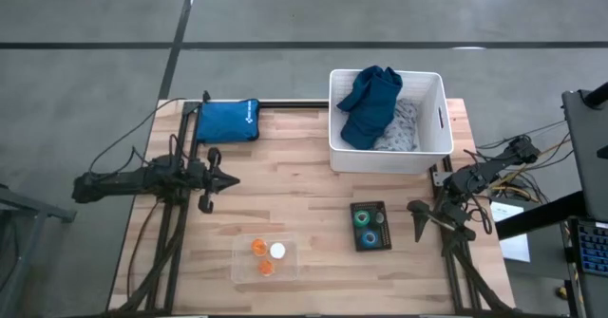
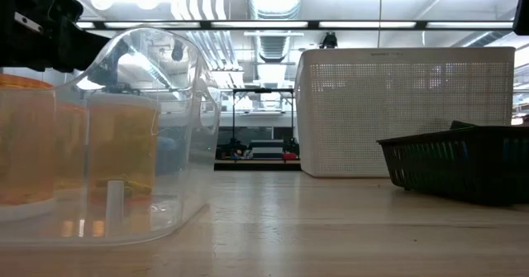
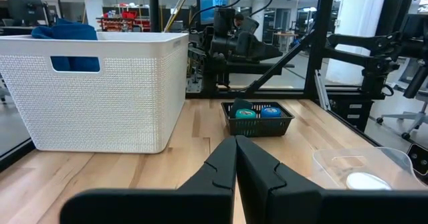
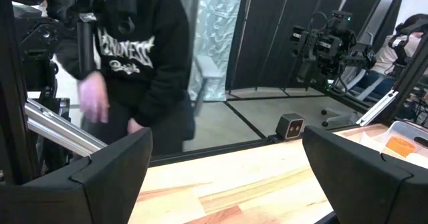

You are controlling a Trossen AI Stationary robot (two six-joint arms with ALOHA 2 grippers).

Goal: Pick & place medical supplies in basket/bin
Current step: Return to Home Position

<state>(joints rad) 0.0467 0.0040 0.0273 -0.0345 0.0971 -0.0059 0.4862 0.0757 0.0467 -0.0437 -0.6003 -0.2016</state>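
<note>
The white tub (image 1: 435,153) (image 3: 100,97) (image 2: 405,112) stands at the table's far right. A dark blue cloth (image 1: 369,104) and a pale grey patterned cloth (image 1: 404,128) lie inside it. A small dark mesh basket (image 1: 370,244) (image 3: 257,125) holds a green tape roll (image 1: 361,219) (image 3: 245,114) and a blue one (image 1: 370,237) (image 3: 269,112). A clear tray (image 1: 242,261) (image 2: 186,103) holds orange caps (image 1: 258,247) and a white cap (image 1: 277,251) (image 3: 366,180). My left gripper (image 1: 234,178) (image 3: 235,150) is shut, over the table's left part. My right gripper (image 1: 416,221) (image 4: 227,177) is open, just right of the mesh basket.
A flat bright blue zip pouch (image 1: 226,121) lies at the far left corner. Bare wood (image 1: 285,176) lies between the two grippers and the tub. A person in a black hooded top (image 4: 140,57) stands beyond the table in the right wrist view.
</note>
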